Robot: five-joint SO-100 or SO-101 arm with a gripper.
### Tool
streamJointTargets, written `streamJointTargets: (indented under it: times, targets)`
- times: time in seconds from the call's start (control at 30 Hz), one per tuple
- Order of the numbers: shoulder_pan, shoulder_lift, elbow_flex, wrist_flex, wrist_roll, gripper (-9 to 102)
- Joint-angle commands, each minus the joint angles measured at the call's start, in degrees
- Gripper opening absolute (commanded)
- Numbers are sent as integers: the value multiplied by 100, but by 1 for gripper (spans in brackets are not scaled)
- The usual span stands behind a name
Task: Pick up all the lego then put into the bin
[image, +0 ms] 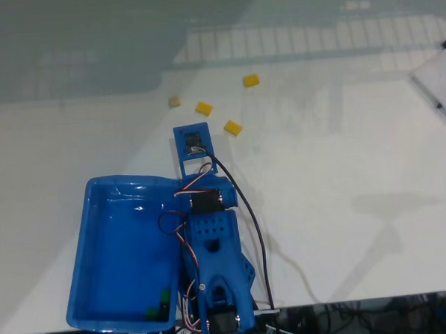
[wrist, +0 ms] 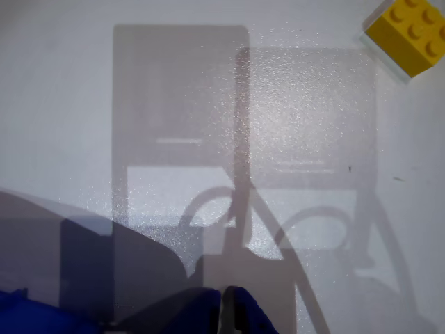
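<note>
Four lego pieces lie on the white table in the fixed view: a pale tan one (image: 175,101) and three yellow ones (image: 203,108), (image: 233,127), (image: 251,80). The blue bin (image: 98,218) sits at the lower left, beside the blue arm (image: 216,246). The arm's wrist end (image: 193,142) reaches toward the lego and stops just short of the two nearest yellow pieces. In the wrist view, my gripper (wrist: 224,314) shows at the bottom edge, its two dark blue tips pressed together with nothing between them. A yellow lego (wrist: 410,31) lies in that view's top right corner, well away from the tips.
Small green and dark pieces (image: 159,306) lie in the bin's near right corner. Wires (image: 252,225) trail from the arm over the table to the front edge. A white sheet or board (image: 442,88) lies at the right edge. A shadowed band crosses the far table.
</note>
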Motion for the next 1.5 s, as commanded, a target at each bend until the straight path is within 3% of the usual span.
streamJointTargets:
  times: [0.0, 1.33, 1.47]
  targets:
    - [35, 105, 202, 18, -9, 0]
    - [44, 105, 202, 9, 62, 0]
    - [35, 105, 202, -114, 299, 4]
